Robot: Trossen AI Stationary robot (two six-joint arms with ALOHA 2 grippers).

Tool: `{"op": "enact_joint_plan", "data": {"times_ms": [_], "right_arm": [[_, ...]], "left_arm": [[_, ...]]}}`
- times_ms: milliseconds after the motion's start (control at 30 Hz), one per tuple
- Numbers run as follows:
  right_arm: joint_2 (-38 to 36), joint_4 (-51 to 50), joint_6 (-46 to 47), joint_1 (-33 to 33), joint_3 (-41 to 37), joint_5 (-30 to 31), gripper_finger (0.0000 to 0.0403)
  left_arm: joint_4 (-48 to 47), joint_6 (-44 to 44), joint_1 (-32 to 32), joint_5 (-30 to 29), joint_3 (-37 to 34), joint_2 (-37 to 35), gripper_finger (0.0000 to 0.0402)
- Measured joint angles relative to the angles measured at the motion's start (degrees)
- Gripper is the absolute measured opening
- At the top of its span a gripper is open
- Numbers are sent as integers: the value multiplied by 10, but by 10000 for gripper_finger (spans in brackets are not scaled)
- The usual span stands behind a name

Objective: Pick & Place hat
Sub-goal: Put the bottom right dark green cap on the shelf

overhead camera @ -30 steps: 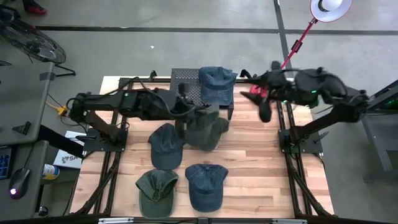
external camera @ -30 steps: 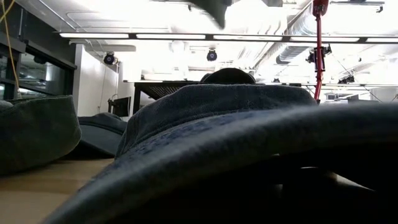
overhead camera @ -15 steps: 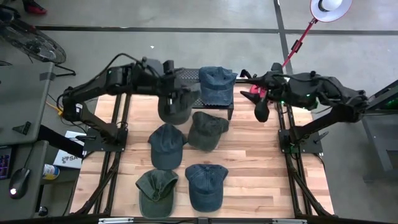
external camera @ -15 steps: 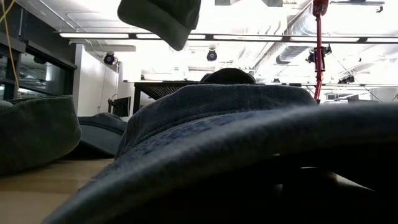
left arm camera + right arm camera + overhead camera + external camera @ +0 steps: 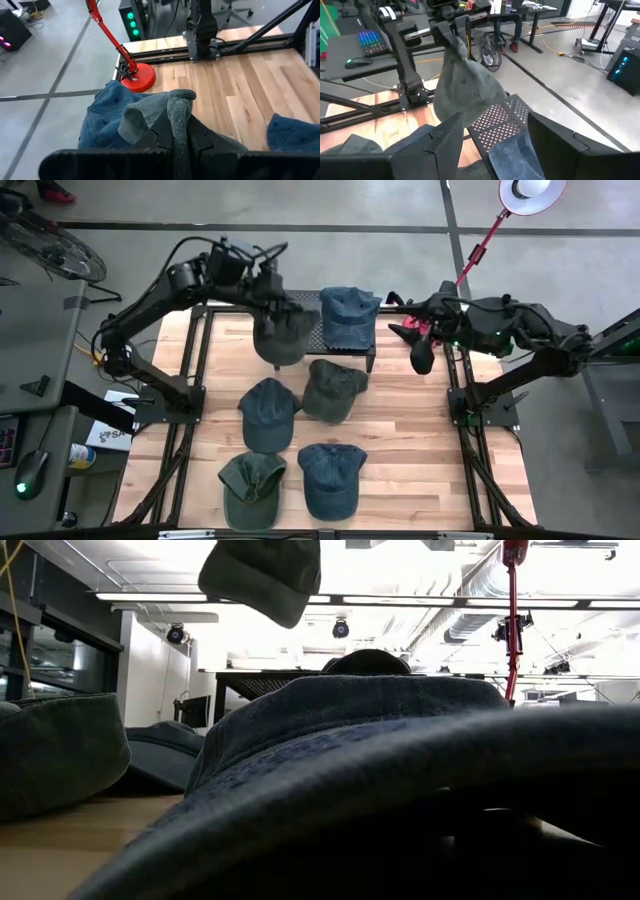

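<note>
- Overhead, the left claw (image 5: pixel 268 288) is clamped shut on a grey-green hat (image 5: pixel 283 335), a fold of the cloth pinched between its fingers (image 5: pixel 200 140) while the rest of the cap hangs free beneath it, clear of the wooden worktop (image 5: pixel 410 440).
- Seen from table height, the same hat (image 5: pixel 263 578) dangles high under the ceiling lights, with nothing touching it from below.
- Just beside the hanging hat, on the side toward the other arm, a blue cap (image 5: pixel 349 316) lies on a dark perforated stand (image 5: pixel 300 308) at the far end of the worktop.
- Below and nearer than the left claw, four more caps rest flat on the boards: an olive cap (image 5: pixel 332 388) and a dark blue cap (image 5: pixel 267 412) in the middle row, a green cap (image 5: pixel 251 486) and a second blue cap (image 5: pixel 330 478) in the near row.
- Well apart from the lifted hat, the right claw (image 5: pixel 421 350) waits above the worktop's right edge with its fingers (image 5: pixel 445 140) partly open and nothing between them.
- From the right wrist view the hat (image 5: pixel 467 92) hangs out ahead of that open claw, above the perforated stand.
- A red lamp base (image 5: pixel 136 76) stands on the worktop by the far edge, near the right claw.
</note>
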Motion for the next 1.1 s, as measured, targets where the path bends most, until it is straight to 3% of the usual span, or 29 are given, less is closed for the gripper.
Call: {"op": "enact_joint_plan", "data": {"times_ms": [133, 400, 800, 1100], "right_arm": [[7, 0, 4, 0, 0, 7, 213], [11, -3, 21, 0, 0, 14, 213], [11, -18, 45, 0, 0, 37, 213], [11, -24, 66, 0, 0, 64, 213]], "left_arm": [[43, 0, 34, 58, -39, -1, 3], [122, 0, 103, 118, -119, 0, 3], [170, -2, 185, 252, -165, 0, 3], [221, 4, 197, 281, -223, 0, 3]]}}
